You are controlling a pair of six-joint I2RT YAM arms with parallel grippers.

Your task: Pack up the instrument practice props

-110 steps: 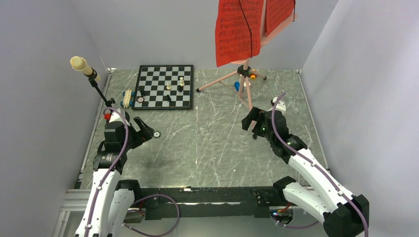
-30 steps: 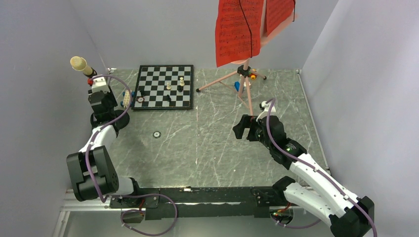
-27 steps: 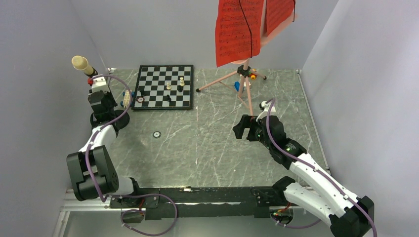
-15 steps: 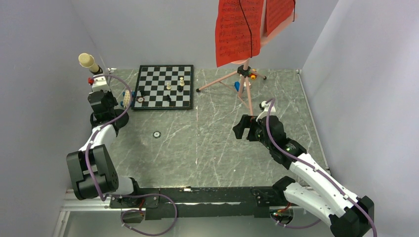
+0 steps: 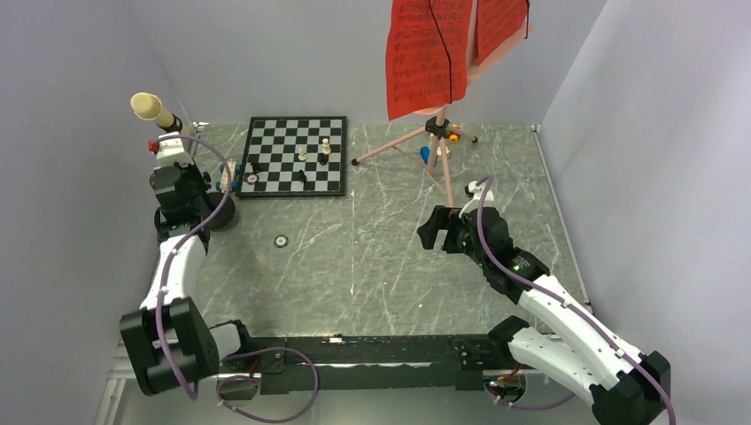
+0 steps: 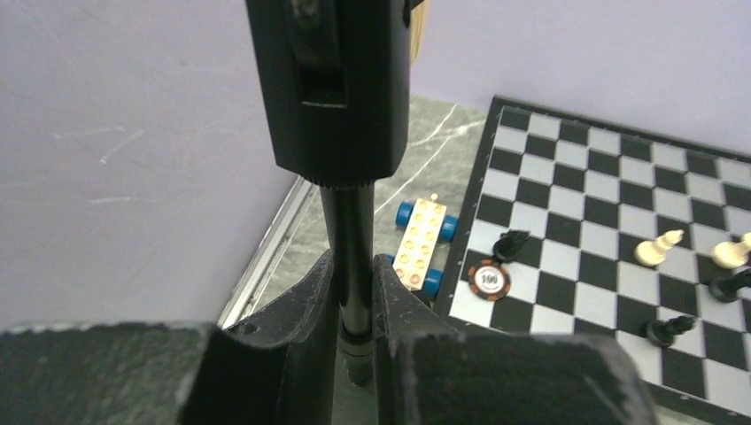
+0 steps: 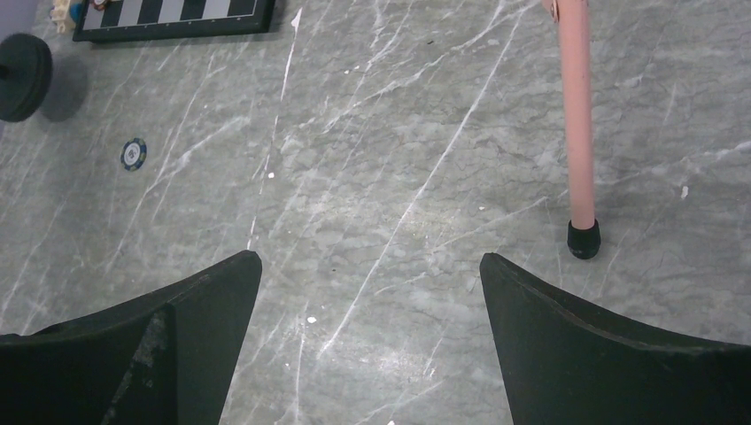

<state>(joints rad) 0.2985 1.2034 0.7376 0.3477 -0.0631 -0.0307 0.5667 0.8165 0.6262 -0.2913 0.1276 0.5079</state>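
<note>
At the far-left corner of the grey marble table (image 5: 372,266), the left end effector (image 6: 352,292) is pinched narrow on the thin black stand pole (image 6: 352,221) of the cream foam-headed microphone (image 5: 147,105). The grip sits high, just under the chunky black mic clip (image 6: 328,88). My read: gripping the pole gives a firm hold well above the weighted black round base (image 7: 22,75), so the tall prop can be carried without swinging into the wall. The right end effector (image 7: 365,266) is spread wide and empty over bare table. One leg of the pink tripod music stand (image 5: 438,146) sits just to its right, so it is probably staged for that stand next. The red sheet-music pages (image 5: 427,57) hang on the stand at far centre. The black-and-white chessboard (image 5: 295,156), cream toy brick car with blue wheels (image 6: 422,243) and loose poker chip (image 7: 133,153) aren't part of the job. Unknowns:
- I can't tell whether the base is touching the table or lifted.
- The left arm covers part of the base in the top view.
- The mic head is nearly all hidden behind the clip in the wrist view.
- The frame cuts off the top of the music stand, and the pages hide its desk.
- No box or bag is in sight.
</note>
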